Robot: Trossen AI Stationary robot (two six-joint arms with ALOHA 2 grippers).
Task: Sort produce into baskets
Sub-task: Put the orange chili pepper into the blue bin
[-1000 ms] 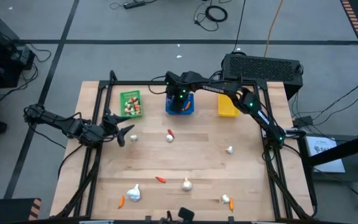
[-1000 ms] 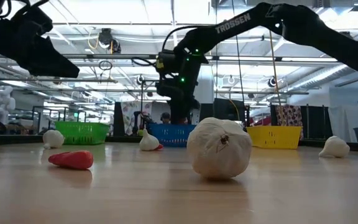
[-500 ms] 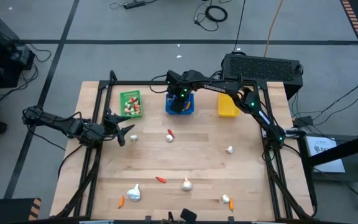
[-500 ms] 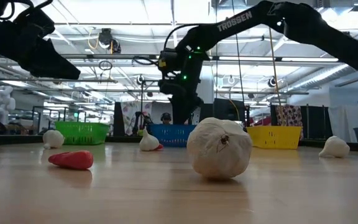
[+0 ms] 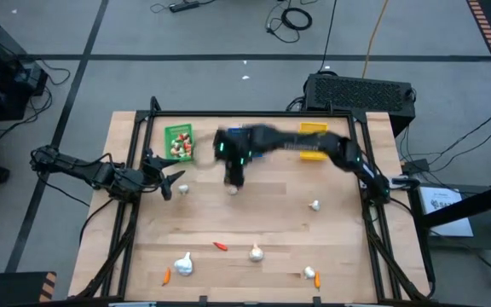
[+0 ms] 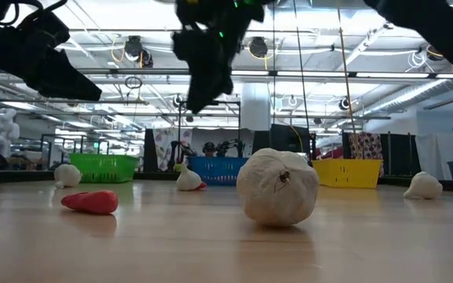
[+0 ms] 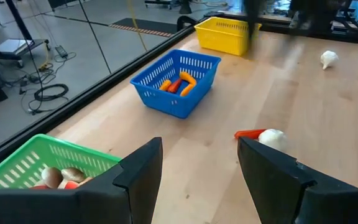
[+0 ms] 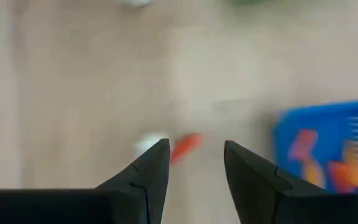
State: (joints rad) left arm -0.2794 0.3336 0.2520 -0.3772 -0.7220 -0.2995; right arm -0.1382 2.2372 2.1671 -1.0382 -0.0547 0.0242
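Across the wooden table (image 5: 254, 223), small toy vegetables (image 5: 257, 252) are left unsorted; the right gripper (image 5: 233, 177) is held apart, empty, above them.

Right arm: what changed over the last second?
The right claw has left its spot over the blue basket and swung toward the table's middle, now open and empty above the garlic bulb and red pepper lying together. The left claw stayed open beside the green basket. No produce on the table moved.
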